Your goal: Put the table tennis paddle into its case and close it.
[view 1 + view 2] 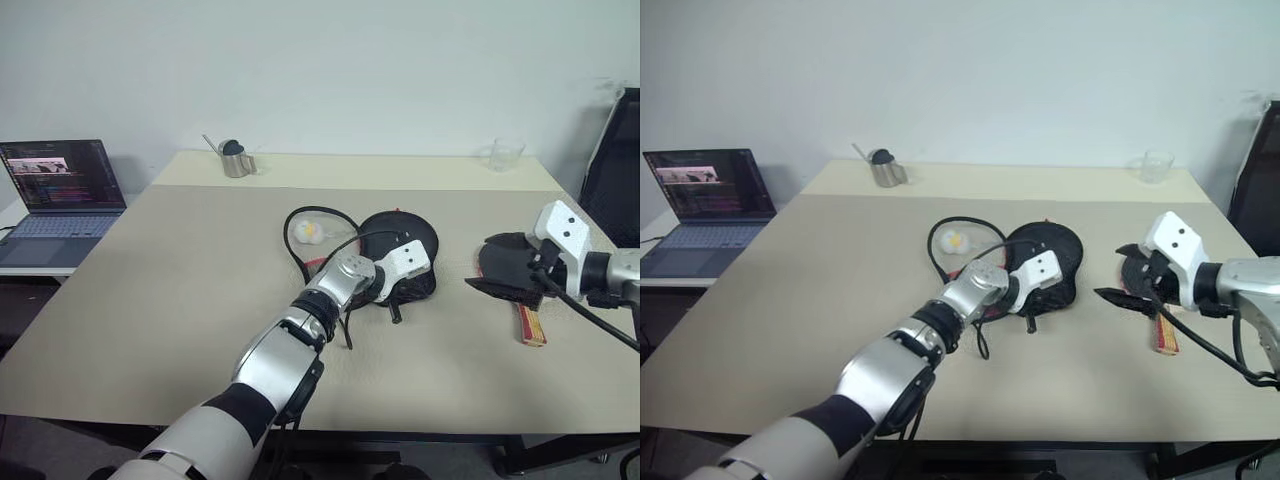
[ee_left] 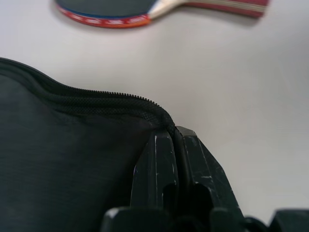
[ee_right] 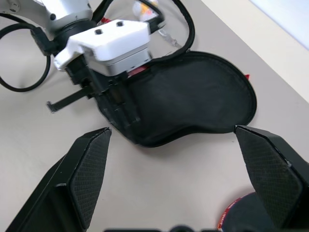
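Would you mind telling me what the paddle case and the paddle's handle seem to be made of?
The paddle case looks like matte black woven fabric: a fine weave shows, and a toothed zip runs along its edge, where the left claw pinches it. The paddle's handle appears to be layered wood with a smooth finish, going by its red and tan stripes, though its grain is too blurred to confirm.

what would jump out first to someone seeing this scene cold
The left tool, shut on the zip edge of the black case at mid-table. To its right the right tool hangs wide open over the paddle, which lies flat on the table.
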Available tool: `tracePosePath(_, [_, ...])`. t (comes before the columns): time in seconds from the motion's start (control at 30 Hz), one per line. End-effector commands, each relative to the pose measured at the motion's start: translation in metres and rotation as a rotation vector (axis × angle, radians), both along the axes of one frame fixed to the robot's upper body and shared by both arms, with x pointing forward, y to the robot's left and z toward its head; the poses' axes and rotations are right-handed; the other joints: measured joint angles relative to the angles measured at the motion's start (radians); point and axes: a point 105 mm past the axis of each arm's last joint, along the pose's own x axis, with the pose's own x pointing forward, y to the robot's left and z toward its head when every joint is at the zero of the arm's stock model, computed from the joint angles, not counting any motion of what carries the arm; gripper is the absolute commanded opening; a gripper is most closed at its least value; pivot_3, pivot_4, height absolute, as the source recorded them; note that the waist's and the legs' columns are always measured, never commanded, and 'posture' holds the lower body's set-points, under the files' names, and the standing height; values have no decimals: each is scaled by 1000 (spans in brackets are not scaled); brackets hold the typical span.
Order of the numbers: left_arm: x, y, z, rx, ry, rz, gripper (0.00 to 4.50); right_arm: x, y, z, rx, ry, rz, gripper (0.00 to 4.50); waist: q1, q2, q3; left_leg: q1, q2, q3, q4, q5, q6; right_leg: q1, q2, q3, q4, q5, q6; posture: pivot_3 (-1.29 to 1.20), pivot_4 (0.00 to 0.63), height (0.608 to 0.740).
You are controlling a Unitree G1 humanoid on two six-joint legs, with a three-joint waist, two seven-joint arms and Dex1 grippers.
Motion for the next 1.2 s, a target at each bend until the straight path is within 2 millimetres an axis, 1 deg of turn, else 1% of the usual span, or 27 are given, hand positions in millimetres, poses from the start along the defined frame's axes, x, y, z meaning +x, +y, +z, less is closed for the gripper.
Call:
tracePosePath(0.03, [5,-4,12,-28,-9,31,30,2,1,12,-12,-58,4,4500,0,0,0,0,0,0,0,0,0,0,0,0,0,0,0,0,150,740])
tracePosePath(0.13, [4,-3,11,-35,17,34,730,2,2,10,-8,-54,4,4500,-1,0,0,0,0,0,0,0,0,0,0,0,1,0,0,0,150,740])
tracePosePath(0.23, [3,-2,13,-47,25,21,1836,3,0,9,-9,-49,-3,4500,-1,0,0,0,0,0,0,0,0,0,0,0,1,0,0,0,150,740])
tracePosePath(0.3, [4,-1,18,-72,33,27,2536,4,-2,9,-8,-49,-17,4500,-1,0,0,1,0,0,0,0,0,0,0,0,1,0,0,0,150,740])
tracePosePath(0.4, [7,3,33,-97,14,6,3619,7,-11,10,-6,-65,-65,4500,-1,0,0,1,0,0,0,0,0,0,0,0,1,0,0,0,150,740])
tracePosePath(0.47, [6,5,47,-134,8,-28,4354,9,-18,9,2,-65,-108,4500,-2,0,0,1,0,0,0,0,0,0,0,0,1,0,0,0,150,740])
tracePosePath(0.53, [2,9,57,-129,-29,-94,4433,10,-26,7,-2,-62,-154,4500,-1,0,0,1,0,0,0,0,0,0,0,0,1,0,0,0,150,740])
tracePosePath(0.6, [-1,21,66,-123,-59,-135,4433,10,-35,6,11,-57,-226,4500,-2,0,0,0,0,0,0,0,0,0,0,0,1,0,0,0,150,740])
tracePosePath(0.67, [-3,38,80,-152,-80,-156,4433,12,-50,4,39,-42,-340,4500,-3,0,0,1,1,0,0,0,0,0,0,1,1,0,0,0,150,740])
tracePosePath(0.73, [-5,60,94,-180,-104,-161,4433,12,-68,-3,66,4,-483,4500,-7,1,0,2,2,0,0,0,0,0,0,2,2,0,0,0,150,740])
tracePosePath(0.8, [-13,81,101,-193,-106,-183,4433,11,-85,-14,97,58,-639,4500,-8,1,0,3,2,-1,0,0,-1,0,0,3,3,0,-1,0,150,740])
tracePosePath(0.83, [-19,94,102,-192,-96,-202,4433,10,-90,-20,108,81,-699,4500,-9,1,-1,3,3,-1,-1,1,-1,0,0,3,4,0,-1,0,150,740])
tracePosePath(0.93, [-44,128,104,-192,-44,-278,4433,4,-93,-34,150,119,-798,4500,-8,2,-1,5,4,-2,-1,1,-2,0,-1,3,4,0,-2,0,150,740])
tracePosePath(1.0, [-61,142,111,-236,28,-318,4433,0,-90,-44,175,150,-829,4500,-6,2,-1,5,5,-3,-1,1,-2,0,-1,3,5,0,-3,0,150,740])
tracePosePath(1.03, [-65,150,112,-238,47,-315,4433,0,-89,-51,180,169,-863,4500,-6,2,-1,5,5,-3,-1,1,-2,0,0,2,5,0,-3,0,150,740])
tracePosePath(1.13, [-62,172,98,-164,63,-213,4433,4,-92,-70,232,203,-1019,4500,-5,2,-1,5,4,-4,0,2,-1,2,0,2,5,0,-2,0,150,740])
tracePosePath(1.2, [-60,177,92,-152,74,-175,4433,8,-92,-79,267,210,-1088,4500,-4,3,-2,5,2,-3,0,2,0,2,-1,3,5,1,-1,0,150,740])
